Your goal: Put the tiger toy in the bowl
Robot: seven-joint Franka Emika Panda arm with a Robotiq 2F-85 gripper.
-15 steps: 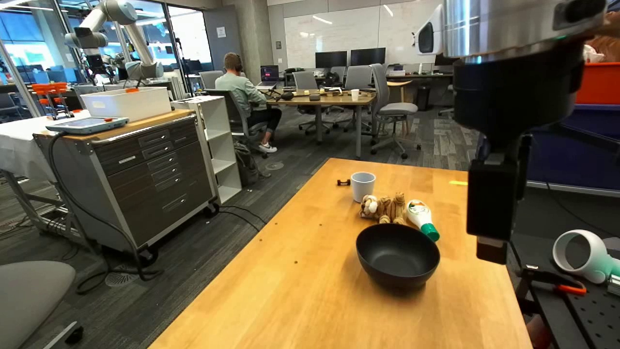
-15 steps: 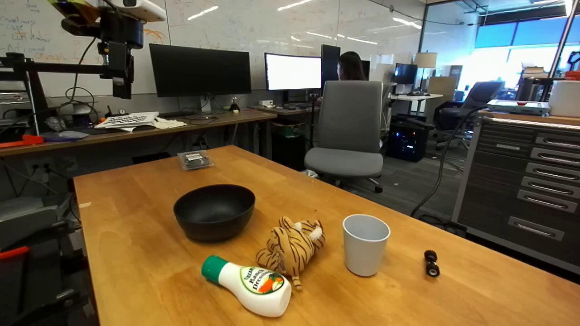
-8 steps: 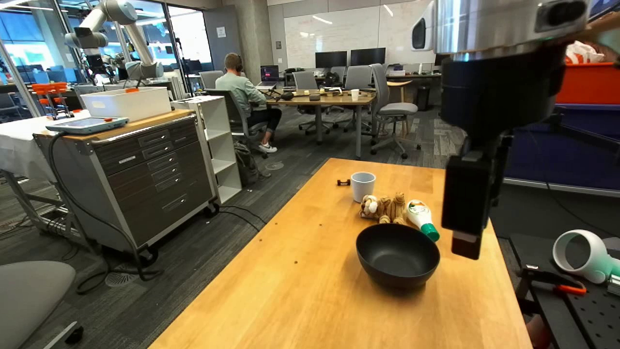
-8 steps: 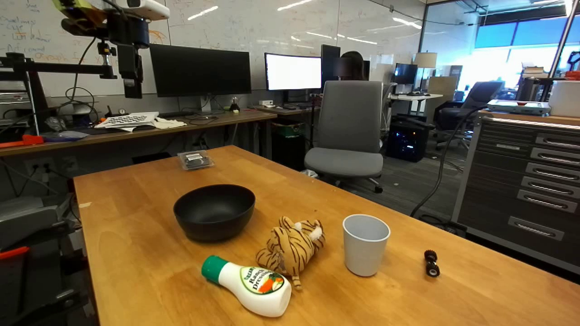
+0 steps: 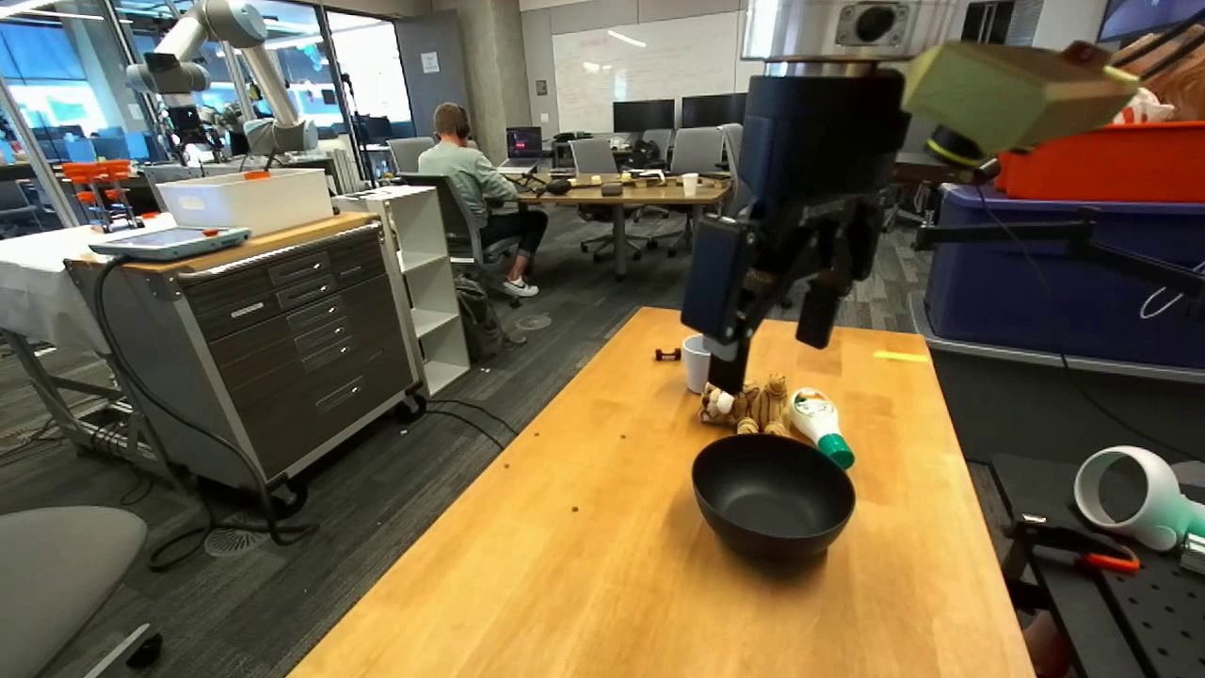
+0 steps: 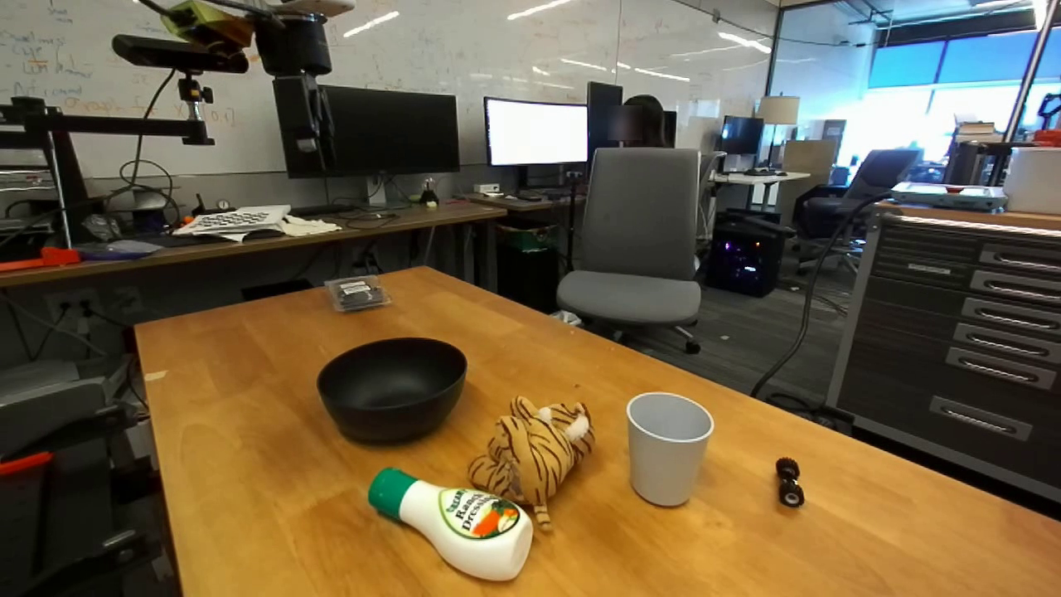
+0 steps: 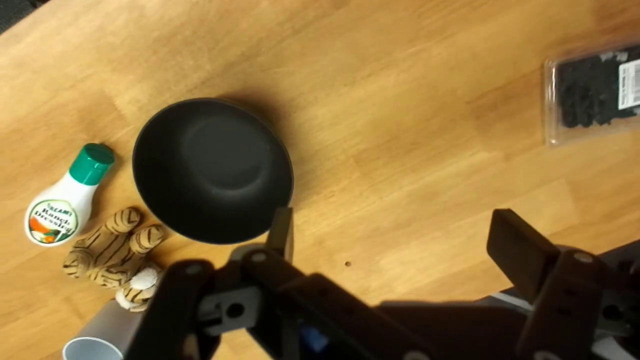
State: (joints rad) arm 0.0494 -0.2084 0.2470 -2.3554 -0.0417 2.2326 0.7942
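The tiger toy, tan with dark stripes, lies on the table beside the bowl, between a bottle and a cup, in both exterior views (image 5: 774, 403) (image 6: 530, 452). It also shows at lower left in the wrist view (image 7: 107, 252), its head partly hidden by my gripper. The round black bowl (image 5: 774, 499) (image 6: 391, 398) stands upright and empty; it also shows in the wrist view (image 7: 215, 165). My gripper (image 7: 392, 235) is open, with nothing between its fingers, high above the table. In an exterior view (image 5: 772, 344) both fingers show apart; it also shows edge-on in an exterior view (image 6: 311, 137).
A white ranch bottle with green cap (image 6: 456, 526) lies close by the toy. A grey cup (image 6: 668, 452) stands on the toy's other side. A small black dumbbell-like object (image 6: 789, 482) lies past the cup. A clear plastic box (image 6: 356, 293) lies near the table's far edge.
My gripper has moved left in one exterior view and right in another, and has turned so both fingers now show. The toy, bowl and other objects have not moved.
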